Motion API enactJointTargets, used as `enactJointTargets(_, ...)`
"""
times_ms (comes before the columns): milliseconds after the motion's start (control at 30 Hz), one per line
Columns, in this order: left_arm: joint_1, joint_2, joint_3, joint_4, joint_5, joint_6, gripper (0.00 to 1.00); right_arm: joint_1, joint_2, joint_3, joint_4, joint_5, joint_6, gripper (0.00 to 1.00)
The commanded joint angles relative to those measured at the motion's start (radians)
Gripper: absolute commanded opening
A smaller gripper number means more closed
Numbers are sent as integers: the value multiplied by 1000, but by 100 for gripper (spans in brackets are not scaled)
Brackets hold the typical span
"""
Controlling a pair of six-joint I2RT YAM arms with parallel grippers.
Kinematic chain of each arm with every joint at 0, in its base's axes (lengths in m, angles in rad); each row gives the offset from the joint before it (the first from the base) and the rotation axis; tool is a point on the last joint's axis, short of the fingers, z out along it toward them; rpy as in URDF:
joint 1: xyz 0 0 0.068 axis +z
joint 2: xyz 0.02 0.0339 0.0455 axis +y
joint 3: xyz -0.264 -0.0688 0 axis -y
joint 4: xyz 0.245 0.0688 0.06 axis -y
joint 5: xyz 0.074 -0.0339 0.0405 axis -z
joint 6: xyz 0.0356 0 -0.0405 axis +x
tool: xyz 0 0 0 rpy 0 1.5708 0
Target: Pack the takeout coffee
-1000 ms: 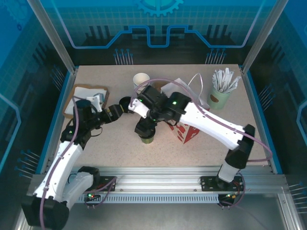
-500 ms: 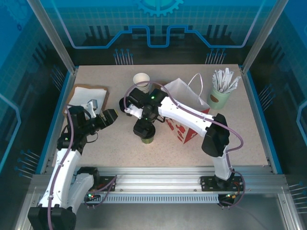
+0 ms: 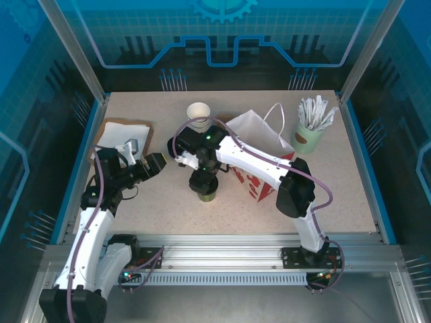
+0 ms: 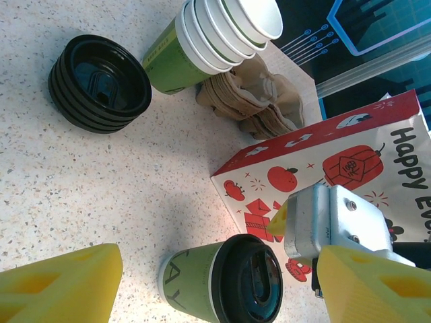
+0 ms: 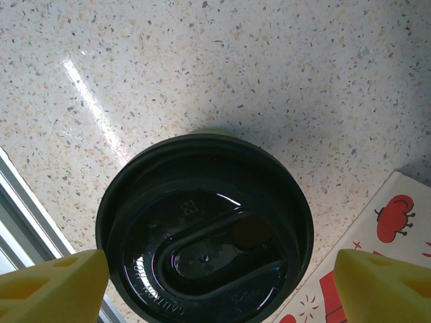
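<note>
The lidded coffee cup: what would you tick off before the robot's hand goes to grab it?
1. Takeout coffee standing upright on the table: ok.
2. Its lid seated all round: ok, as far as the right wrist view shows.
3. Right hand open, a finger on either side of the lid: ok.
4. Left hand open and apart from the cup: ok.
5. Paper bag mouth open to take the cup: cannot tell.
6. Stack of cups and spare lids apart from the coffee: ok.
</note>
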Motion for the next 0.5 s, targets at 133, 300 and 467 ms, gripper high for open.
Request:
enactJointTargets(133,10,1,-15,22,44,-18,78,7,19,7,-35,-6,-12,84)
enactJointTargets(300,10,0,-18,25,50,-19,78,10,28,7,-35,-8,-12,83)
enactJointTargets(467,9,1,-21,32,56,-21,77,12,37,12,-40,-9,-12,82)
